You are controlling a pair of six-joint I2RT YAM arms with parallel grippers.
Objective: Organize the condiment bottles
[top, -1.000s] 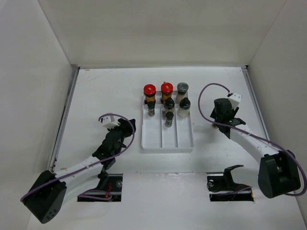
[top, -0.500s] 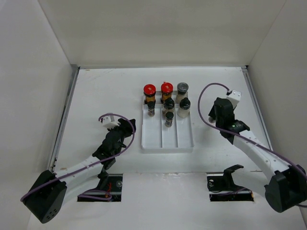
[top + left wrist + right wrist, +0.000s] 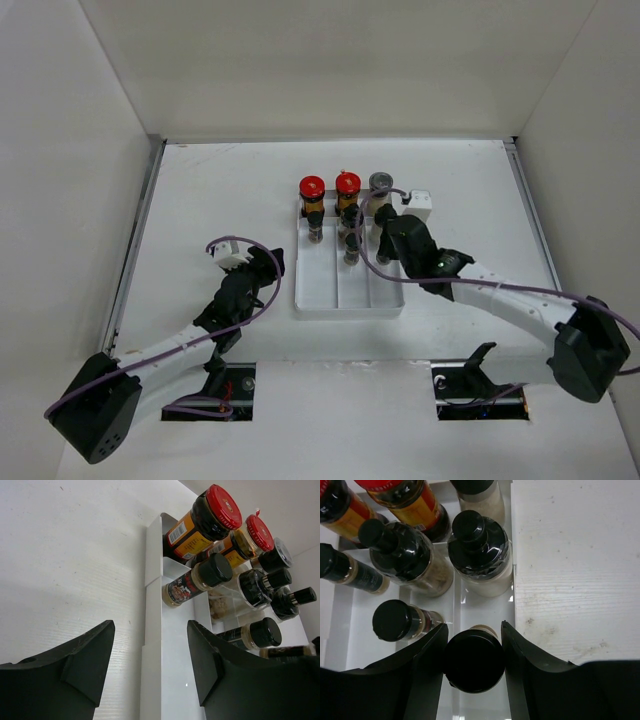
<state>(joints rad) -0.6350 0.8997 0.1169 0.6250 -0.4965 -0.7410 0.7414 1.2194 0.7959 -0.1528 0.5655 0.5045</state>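
The white tray (image 3: 350, 298) holds the condiment bottles at its far end: two red-capped bottles (image 3: 312, 187) (image 3: 348, 183), a grey-capped bottle (image 3: 380, 182) and several black-capped shakers (image 3: 352, 243). My right gripper (image 3: 388, 248) (image 3: 472, 630) is over the tray's right channel, shut on the cap of a black-capped shaker (image 3: 472, 661). I cannot tell whether that shaker rests on the tray floor. My left gripper (image 3: 262, 266) (image 3: 150, 630) is open and empty, just left of the tray (image 3: 152, 645). The left wrist view also shows the red-capped bottles (image 3: 223, 506).
White walls enclose the table on the left, back and right. The near halves of the tray's three channels (image 3: 350, 645) are bare. Purple cables loop off both wrists. Two dark openings (image 3: 228, 388) sit at the near table edge.
My right arm has swung left from beside the tray's right side to over the right channel. The left arm has not moved.
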